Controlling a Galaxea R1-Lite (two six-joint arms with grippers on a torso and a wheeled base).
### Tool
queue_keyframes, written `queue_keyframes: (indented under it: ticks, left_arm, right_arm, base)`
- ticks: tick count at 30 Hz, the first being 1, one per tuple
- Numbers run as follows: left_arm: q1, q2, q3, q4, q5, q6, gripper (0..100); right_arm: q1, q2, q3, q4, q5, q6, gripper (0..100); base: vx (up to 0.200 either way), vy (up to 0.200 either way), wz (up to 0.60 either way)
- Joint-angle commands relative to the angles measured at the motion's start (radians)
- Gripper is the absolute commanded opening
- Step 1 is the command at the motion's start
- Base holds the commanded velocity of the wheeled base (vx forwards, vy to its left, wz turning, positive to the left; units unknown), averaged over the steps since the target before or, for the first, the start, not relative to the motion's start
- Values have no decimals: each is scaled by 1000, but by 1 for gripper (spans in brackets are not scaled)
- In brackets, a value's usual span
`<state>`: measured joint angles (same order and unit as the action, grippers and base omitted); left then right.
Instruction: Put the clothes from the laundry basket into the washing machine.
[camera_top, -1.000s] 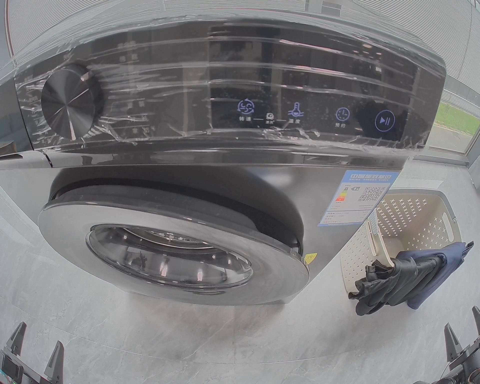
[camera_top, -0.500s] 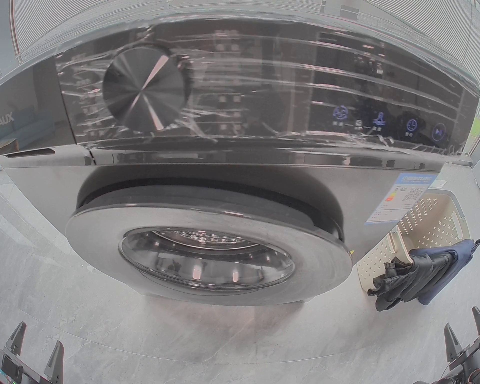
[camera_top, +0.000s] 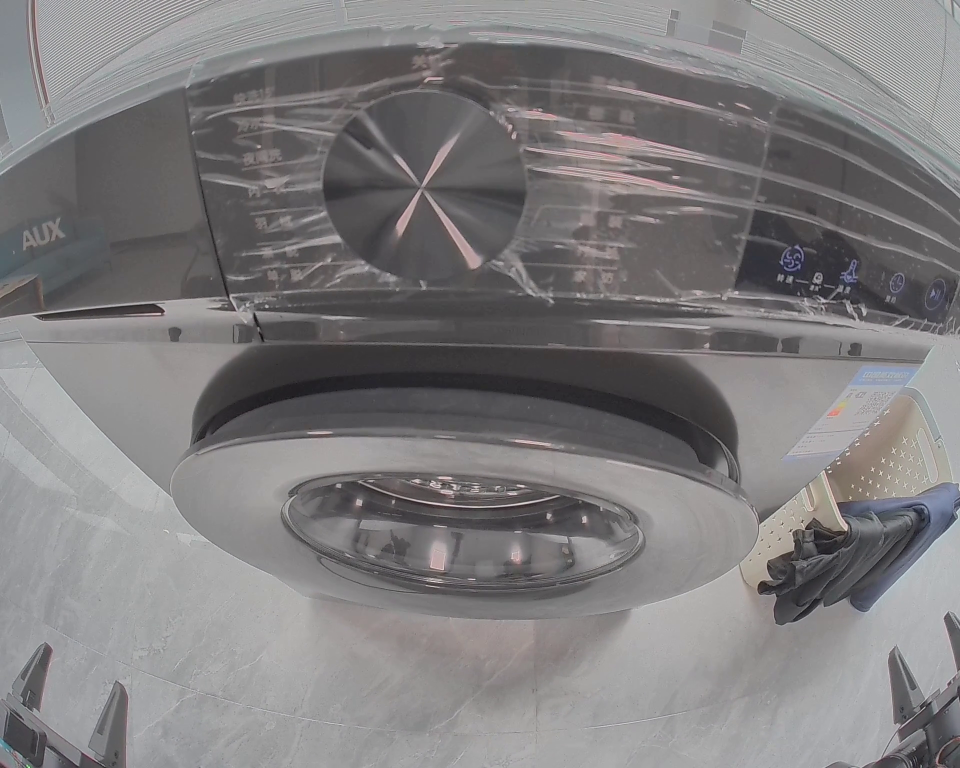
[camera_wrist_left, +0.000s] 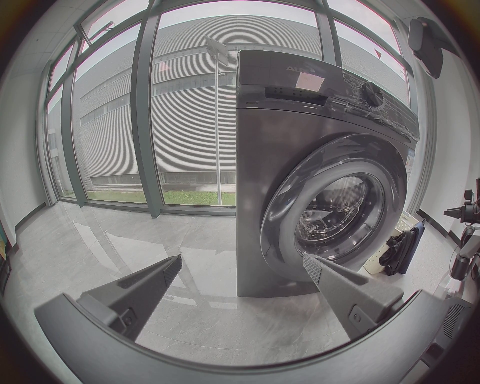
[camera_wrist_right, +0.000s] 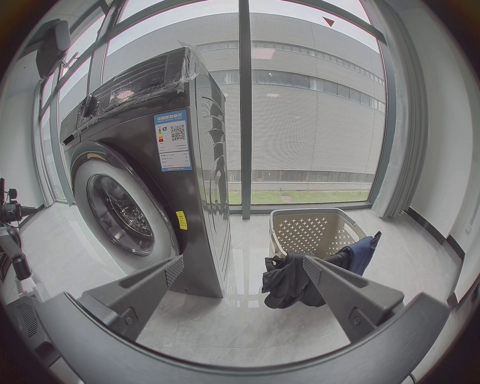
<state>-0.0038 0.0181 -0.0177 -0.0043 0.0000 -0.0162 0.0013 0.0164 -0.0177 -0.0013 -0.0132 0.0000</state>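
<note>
Clothes (camera_wrist_right: 286, 281) well beyond right hand (camera_wrist_right: 242, 264)

We find the dark grey washing machine (camera_top: 620, 385) upright, its round door (camera_top: 690, 520) shut. Just beside it stands the cream laundry basket (camera_wrist_right: 305, 232), with a black garment (camera_wrist_right: 287, 280) and a blue garment (camera_wrist_right: 361, 252) draped over its rim.

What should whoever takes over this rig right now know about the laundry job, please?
Left gripper: open, empty, low in front of the washing machine.
Right gripper: open, empty, facing the laundry basket.
Door: shut.
The basket stands on the floor to the machine's right; a black garment and a blue garment hang over its front rim.
Done: nothing visibly loaded.
Left: open the door, move both garments in.
</note>
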Motion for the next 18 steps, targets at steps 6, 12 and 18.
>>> queue_keyframes:
  ticks: [6,12,18]
  left_arm:
    - [-1,-17,18,0,0,-2,100]
    - [-1,-17,18,0,0,1,100]
    - [-1,-17,18,0,0,1,100]
  right_arm:
    - [0,-12,18,0,-1,0,100]
    - [0,-12,18,0,-1,0,100]
    - [0,-12,18,0,-1,0,100]
  base:
    - [0,0,0]
    - [100,0,0]
    - [0,0,0]
